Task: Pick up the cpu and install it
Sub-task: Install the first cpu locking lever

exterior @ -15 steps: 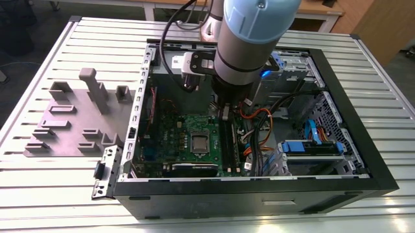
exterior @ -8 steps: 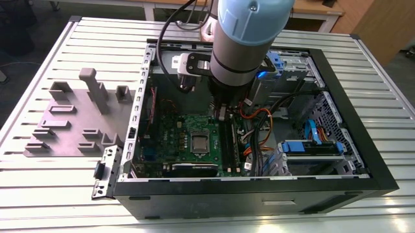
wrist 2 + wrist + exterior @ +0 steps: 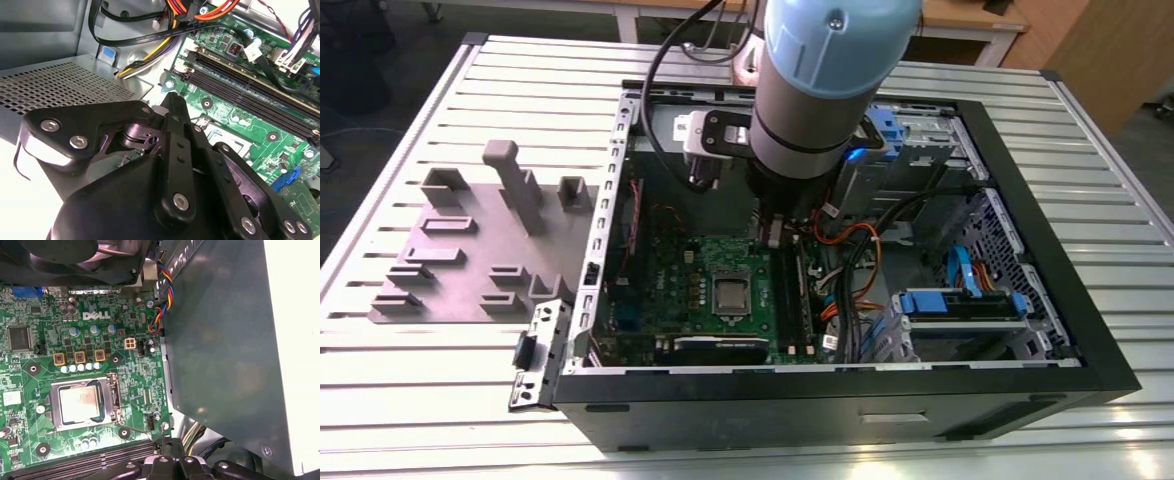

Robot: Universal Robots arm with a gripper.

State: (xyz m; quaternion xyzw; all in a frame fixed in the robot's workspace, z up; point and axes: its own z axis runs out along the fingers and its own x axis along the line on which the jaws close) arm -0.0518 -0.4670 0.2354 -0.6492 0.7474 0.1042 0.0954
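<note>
The cpu [image 3: 80,402] is a small silver-grey square lying flat inside the metal-framed socket on the green motherboard [image 3: 30,320]. In the exterior view the cpu [image 3: 731,292] shows near the middle of the board inside the open computer case [image 3: 854,400]. My gripper [image 3: 773,238] hangs inside the case just above the board, a little beyond the socket and beside the memory slots. In both wrist views the black fingers [image 3: 172,107] meet at their tips, shut with nothing between them. In the first wrist view the gripper [image 3: 165,445] is clear of the cpu.
A grey-purple moulded plate [image 3: 467,250] with upright blocks lies on the slatted table [image 3: 427,400] at the exterior view's left. Orange and black cables [image 3: 847,260], memory slots [image 3: 250,75], a blue drive bracket [image 3: 958,300] and a perforated metal cage [image 3: 60,85] crowd the case around the gripper.
</note>
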